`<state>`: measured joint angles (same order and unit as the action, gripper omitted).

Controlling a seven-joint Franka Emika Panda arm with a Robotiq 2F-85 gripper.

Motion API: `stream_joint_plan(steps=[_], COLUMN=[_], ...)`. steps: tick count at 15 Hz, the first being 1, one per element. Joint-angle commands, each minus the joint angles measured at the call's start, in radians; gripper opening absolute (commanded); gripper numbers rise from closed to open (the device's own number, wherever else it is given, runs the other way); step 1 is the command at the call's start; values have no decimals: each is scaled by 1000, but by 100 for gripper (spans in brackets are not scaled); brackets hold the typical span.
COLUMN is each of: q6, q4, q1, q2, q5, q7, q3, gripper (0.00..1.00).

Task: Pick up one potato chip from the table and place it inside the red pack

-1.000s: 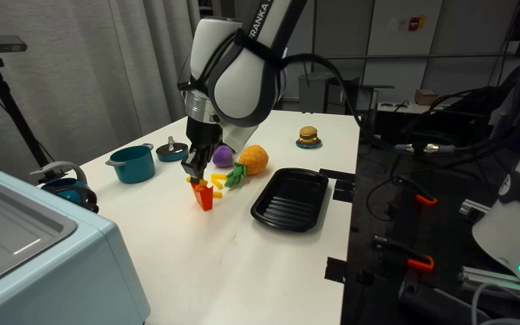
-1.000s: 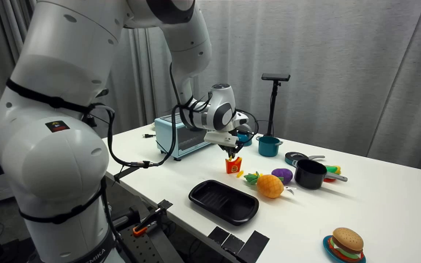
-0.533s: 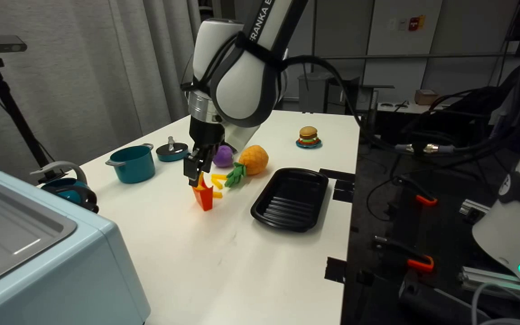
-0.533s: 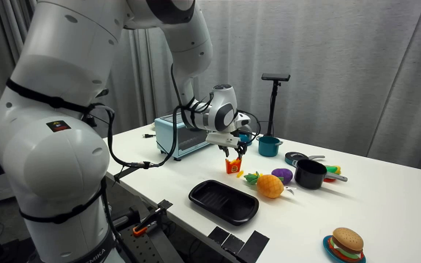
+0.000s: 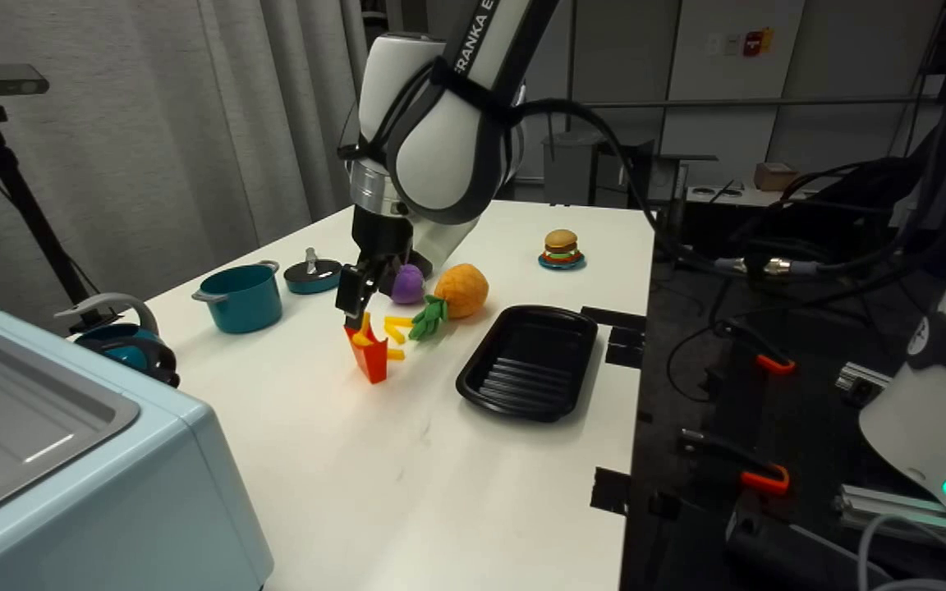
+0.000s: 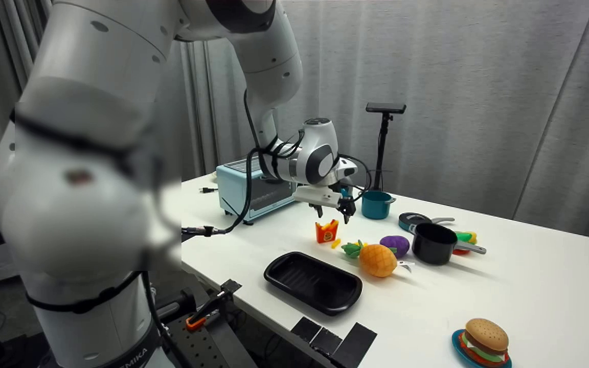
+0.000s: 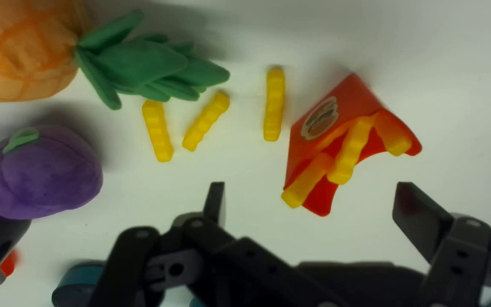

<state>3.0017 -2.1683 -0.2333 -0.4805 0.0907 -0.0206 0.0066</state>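
Observation:
The red pack stands upright on the table, with yellow chips sticking out of its top; it shows in both exterior views too. Beside it in the wrist view, three loose potato chips lie on the table: one close by, a slanted one and one farther off. My gripper is wide open just above the pack, nothing held between its fingers. In an exterior view the gripper hovers over the pack's top, apart from it.
A plush pineapple and a purple plush vegetable lie beyond the loose chips. Also on the table are a black tray, a black pot, a teal pot, a burger and a light-blue toaster oven.
My gripper has gone from shut on a chip at the pack's mouth to open. That chip now rests in the pack. The gripper has risen a little and shifted slightly away.

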Motion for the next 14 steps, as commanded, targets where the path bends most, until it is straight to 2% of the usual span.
stream_joint_plan(steps=[1,7,8,14], q6=[-31,-51,-12,-19], q4=[8,-9,3,1], q1=[48,122,90,106], q2=[22,62,27,38], q5=[-6,-27,-2,-7], q7=[0,-21,0,-2], q3=[20,58,28,40], gripper=[100,100,100,100])
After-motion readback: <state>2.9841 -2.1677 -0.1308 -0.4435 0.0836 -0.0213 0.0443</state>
